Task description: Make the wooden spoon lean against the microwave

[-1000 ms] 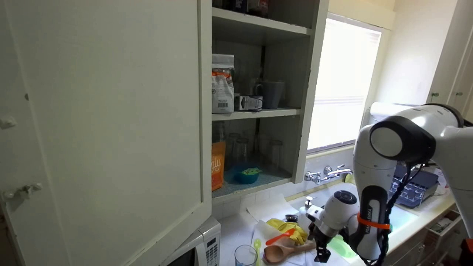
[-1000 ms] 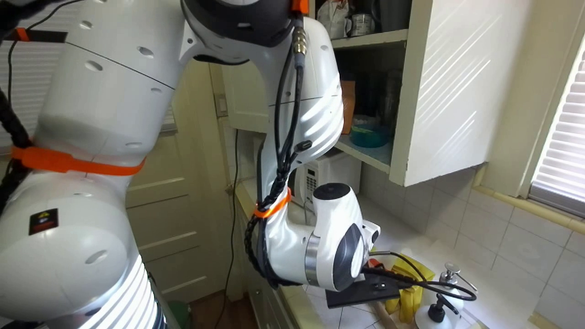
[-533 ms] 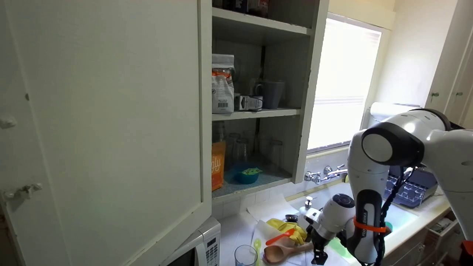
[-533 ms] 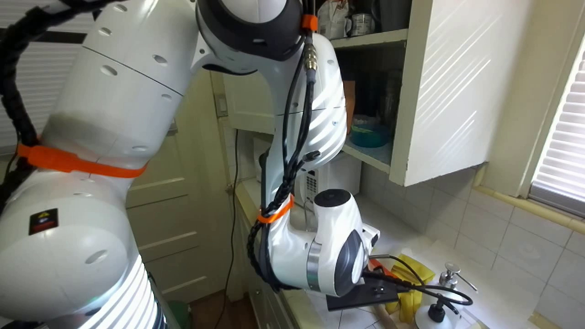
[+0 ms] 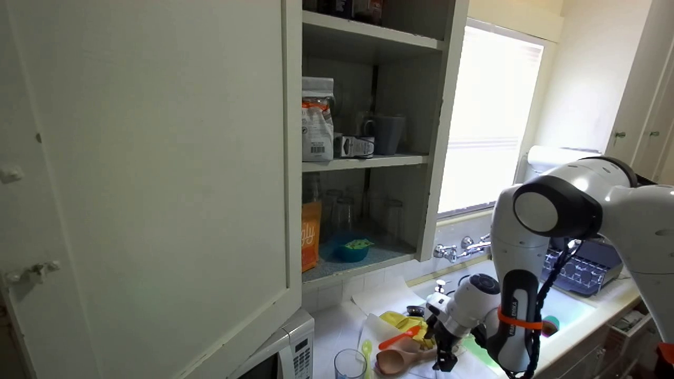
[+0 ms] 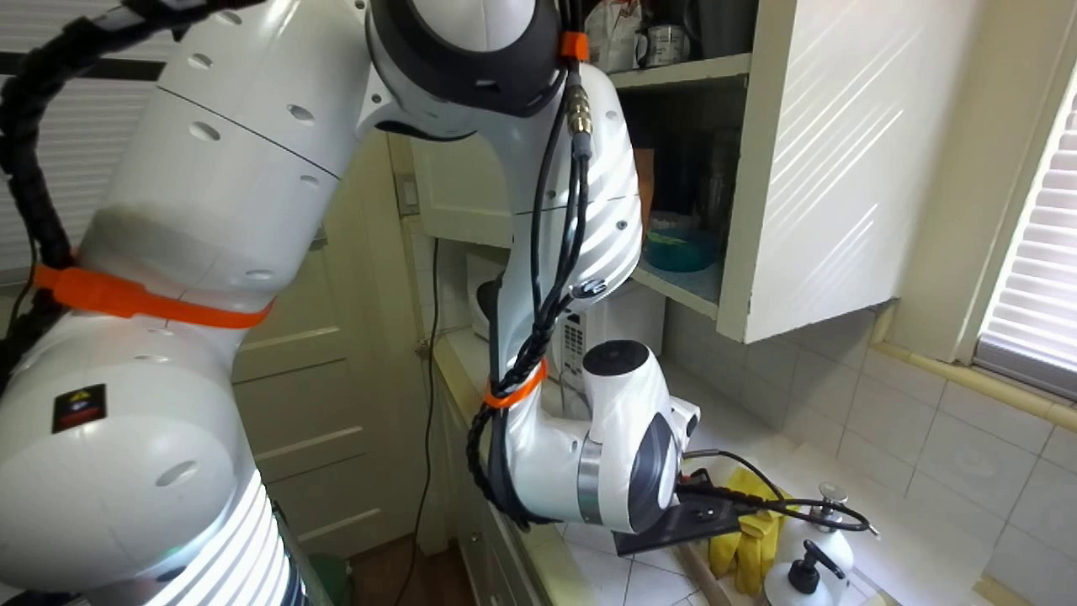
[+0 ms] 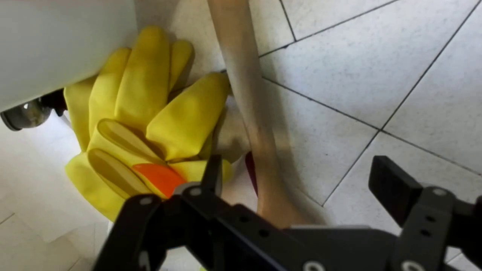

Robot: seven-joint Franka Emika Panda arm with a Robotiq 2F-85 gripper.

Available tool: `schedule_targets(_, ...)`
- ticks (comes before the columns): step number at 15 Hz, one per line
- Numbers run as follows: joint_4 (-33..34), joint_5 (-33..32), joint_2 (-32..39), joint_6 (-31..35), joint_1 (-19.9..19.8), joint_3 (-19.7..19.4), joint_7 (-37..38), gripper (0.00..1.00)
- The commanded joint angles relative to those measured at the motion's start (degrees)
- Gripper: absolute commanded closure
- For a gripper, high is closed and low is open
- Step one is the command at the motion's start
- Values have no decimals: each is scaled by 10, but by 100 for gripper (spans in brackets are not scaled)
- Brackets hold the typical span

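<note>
The wooden spoon lies on the counter; the microwave stands well apart from it, beyond the spoon's bowl end; the tool hangs over the spoon, its black fingers spread wide apart with nothing gripped; in the wrist view the spoon's handle runs through the gap between them, and the bowl end slips under the tool's frame, which hides most of it; in an exterior view the tool covers the rest of the handle; how high above the spoon it hangs, I cannot tell.

Yellow gloves lie heaped just beside the spoon's handle; whether a glove finger touches it, I cannot tell; an orange utensil lies near the spoon, one end on the gloves; a dark red sliver peeps out beside the spoon's neck, too little of it showing to name; between the spoon and the microwave lies a lime-green utensil, and near it stands a drinking glass; on the glove side of the spoon stand two white pump bottles; higher than the spoon hangs an open cupboard, a teal bowl and an orange pouch on one of its shelves.
</note>
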Motion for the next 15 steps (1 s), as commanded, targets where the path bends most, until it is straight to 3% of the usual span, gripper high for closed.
schedule_targets(1,23,-13,36,34,-19,12,-10,0)
schedule_targets(2,26,-13,41,37,-20,13,-11,3)
schedule_targets(3,29,-14,46,40,-22,15,-12,24)
schedule_targets(5,34,-15,54,48,-26,18,-15,28)
schedule_targets(7,35,1,56,49,-48,39,-43,42)
schedule_targets(12,48,-12,68,49,-81,61,-62,40)
schedule_targets(15,58,-16,74,56,-92,64,-78,28)
